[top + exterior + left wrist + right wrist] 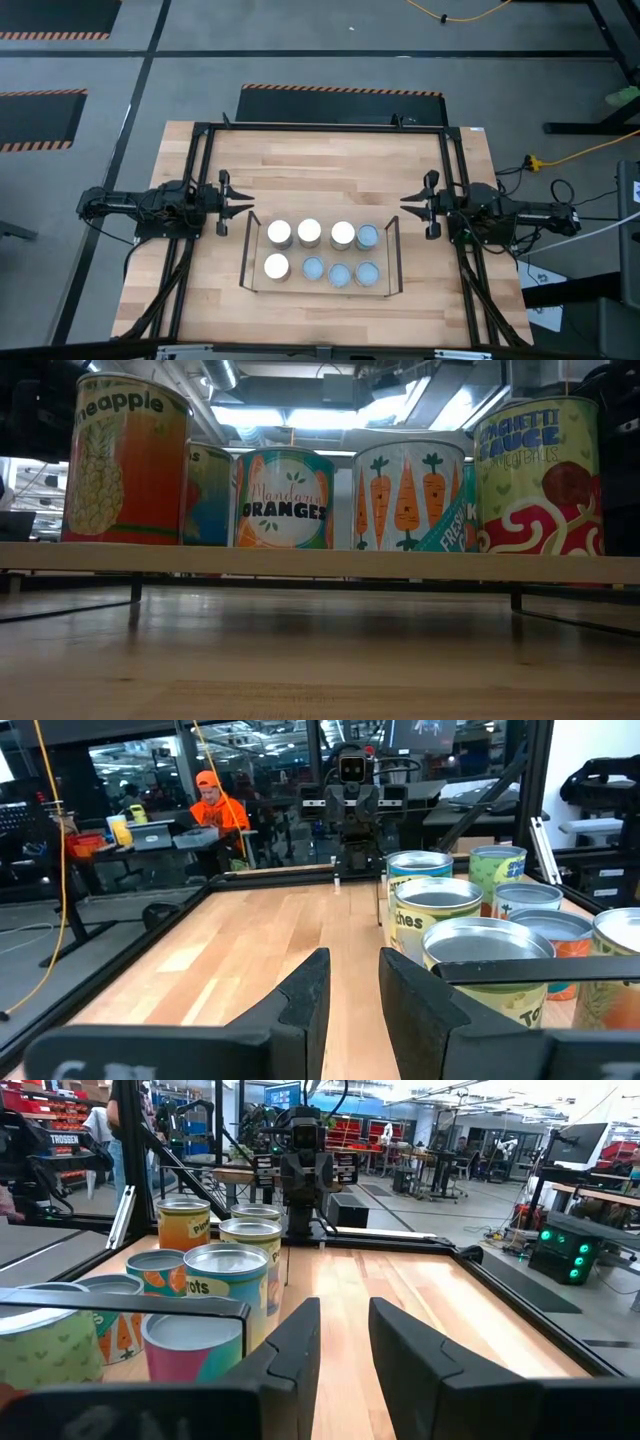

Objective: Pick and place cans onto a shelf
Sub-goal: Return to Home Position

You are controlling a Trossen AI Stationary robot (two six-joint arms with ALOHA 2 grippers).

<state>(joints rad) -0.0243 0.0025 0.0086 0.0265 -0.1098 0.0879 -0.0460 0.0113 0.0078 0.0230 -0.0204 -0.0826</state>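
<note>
High view: the low light-wood shelf with thin black wire ends lies between the two grippers, just ahead of each set of fingertips and a little to one side of the line joining them. It holds all eight small round cans upright in two rows of four. In the row nearer the grippers three tops are white and one pale blue; in the farther row one is white and three pale blue.

The low view shows the shelf's board raised off the light wooden tabletop, with labels for pineapple, mandarin oranges, carrots and spaghetti sauce.

The left gripper and the right gripper point at each other across bare tabletop, both apart from the cans. Each wrist view shows its own fingers parted by a narrow gap and gripping nothing, with the nearest cans just beside them.

A black metal frame borders the table behind the grippers. Beyond it, a person in an orange top sits at a desk.
</note>
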